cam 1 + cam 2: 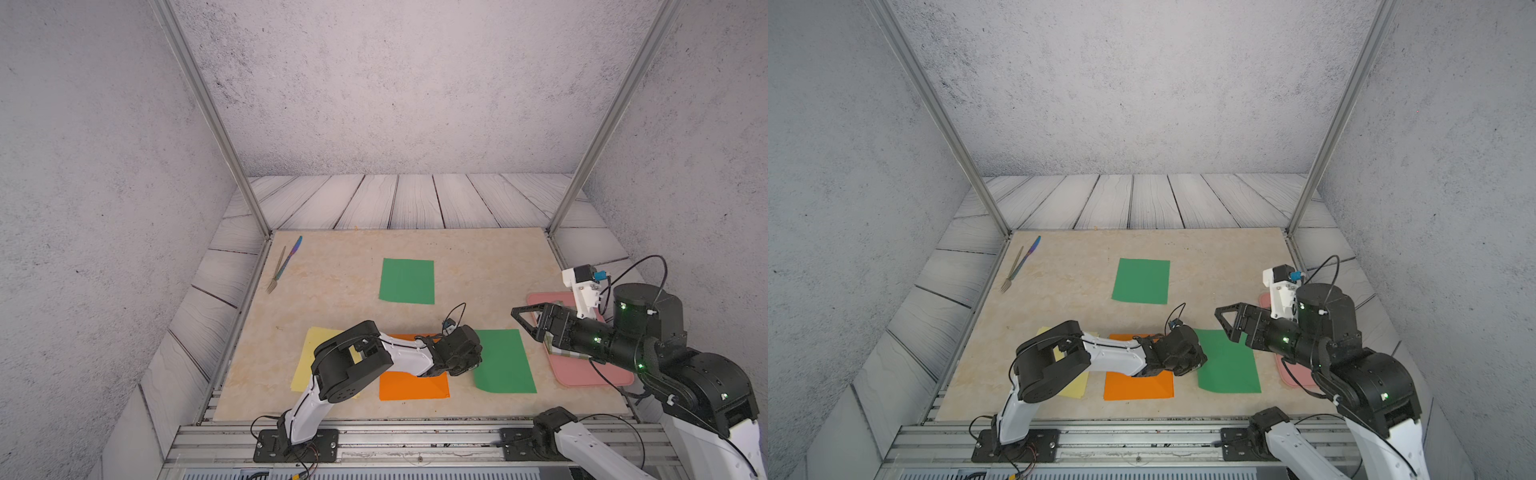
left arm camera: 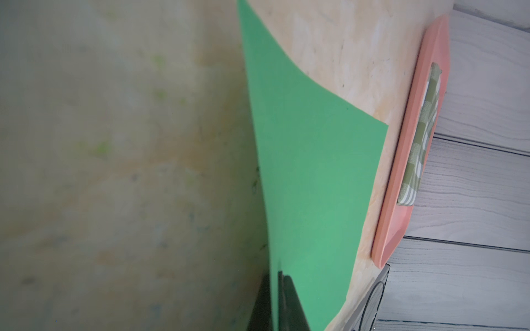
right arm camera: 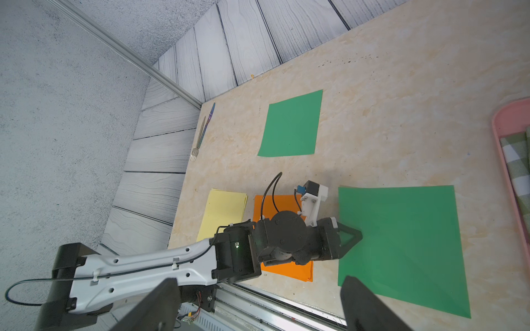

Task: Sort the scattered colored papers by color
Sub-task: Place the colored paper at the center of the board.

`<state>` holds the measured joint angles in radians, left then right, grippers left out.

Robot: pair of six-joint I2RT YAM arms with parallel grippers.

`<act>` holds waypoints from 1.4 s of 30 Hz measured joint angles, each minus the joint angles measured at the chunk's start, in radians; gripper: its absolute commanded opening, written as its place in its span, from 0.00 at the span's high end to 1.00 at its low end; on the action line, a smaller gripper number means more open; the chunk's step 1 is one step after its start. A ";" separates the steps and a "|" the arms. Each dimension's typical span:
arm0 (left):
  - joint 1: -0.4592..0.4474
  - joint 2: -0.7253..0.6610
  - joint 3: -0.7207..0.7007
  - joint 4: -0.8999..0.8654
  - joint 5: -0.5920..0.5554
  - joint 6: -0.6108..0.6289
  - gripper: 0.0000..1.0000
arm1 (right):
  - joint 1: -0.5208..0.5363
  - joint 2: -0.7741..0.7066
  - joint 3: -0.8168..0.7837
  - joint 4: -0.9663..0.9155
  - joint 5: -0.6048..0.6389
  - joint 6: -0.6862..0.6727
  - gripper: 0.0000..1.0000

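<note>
Two green papers lie on the beige table: one far at mid-table (image 1: 407,281) (image 1: 1141,281) (image 3: 291,124), one near right (image 1: 505,361) (image 1: 1227,361) (image 3: 401,243). My left gripper (image 1: 473,365) (image 1: 1200,361) (image 2: 275,286) (image 3: 358,236) is shut on the near green paper's left edge (image 2: 309,177), which curls up off the table. An orange paper (image 1: 413,384) (image 1: 1138,384) lies under the left arm, with pale yellow paper (image 1: 305,357) (image 3: 223,212) to its left. My right gripper (image 1: 525,324) (image 1: 1223,320) (image 3: 258,303) hovers open and empty right of the near green paper.
A pink tray (image 1: 590,376) (image 2: 401,172) with a green-and-white checked folded cloth (image 1: 561,352) (image 2: 421,137) sits at the table's right edge, under the right arm. A fork (image 1: 276,270) and a blue knife (image 1: 291,255) lie at the far left corner.
</note>
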<state>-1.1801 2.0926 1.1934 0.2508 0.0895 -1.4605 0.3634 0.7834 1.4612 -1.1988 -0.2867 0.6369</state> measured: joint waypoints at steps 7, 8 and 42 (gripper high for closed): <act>-0.006 -0.005 -0.014 0.011 -0.037 -0.022 0.96 | 0.000 -0.006 -0.010 0.002 -0.009 0.003 0.08; -0.007 -0.005 -0.014 0.011 -0.042 -0.024 0.96 | 0.000 -0.006 -0.010 0.002 -0.010 0.003 0.08; -0.007 -0.222 -0.044 -0.280 -0.130 0.068 0.67 | 0.000 -0.041 -0.080 0.023 -0.010 0.051 0.08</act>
<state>-1.1870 1.8706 1.1496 -0.0296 -0.0406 -1.3926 0.3634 0.7422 1.3811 -1.1763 -0.2966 0.6880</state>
